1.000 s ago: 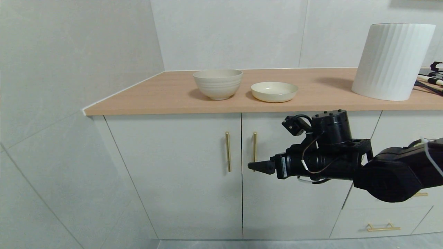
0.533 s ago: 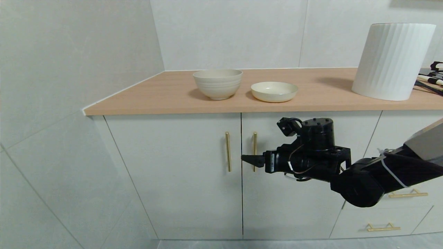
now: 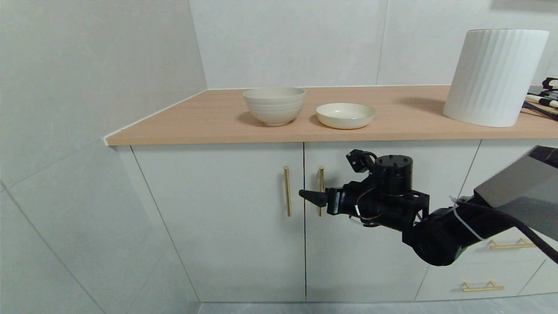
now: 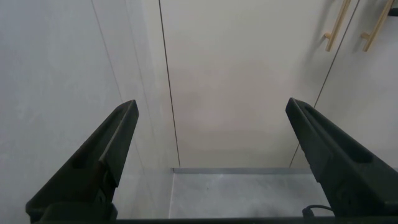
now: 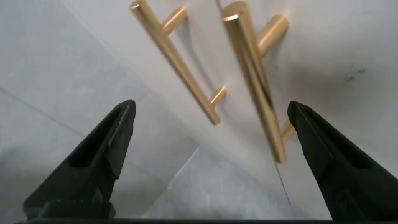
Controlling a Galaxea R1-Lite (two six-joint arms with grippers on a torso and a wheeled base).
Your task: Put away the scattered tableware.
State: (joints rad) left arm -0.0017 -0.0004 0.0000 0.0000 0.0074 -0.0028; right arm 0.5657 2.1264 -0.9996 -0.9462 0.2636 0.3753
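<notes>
Head view: the bowl (image 3: 274, 105) and the dish (image 3: 345, 115) sit on the desk (image 3: 196, 126), above the two door handles (image 3: 321, 191). My right gripper (image 3: 308, 197) is level with the right door's upright handle, just in front of it.

Right wrist view: I see this gripper (image 5: 211, 162) spread wide, with the handle (image 5: 255, 87) lined up between its fingers.

Left wrist view: my left gripper (image 4: 208, 162), also wide, hangs well below the handle (image 4: 375, 28), so the right arm is nearer.

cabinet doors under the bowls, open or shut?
Shut. Both doors sit flush, only a thin seam between them; the right gripper hovers open before the handles.
</notes>
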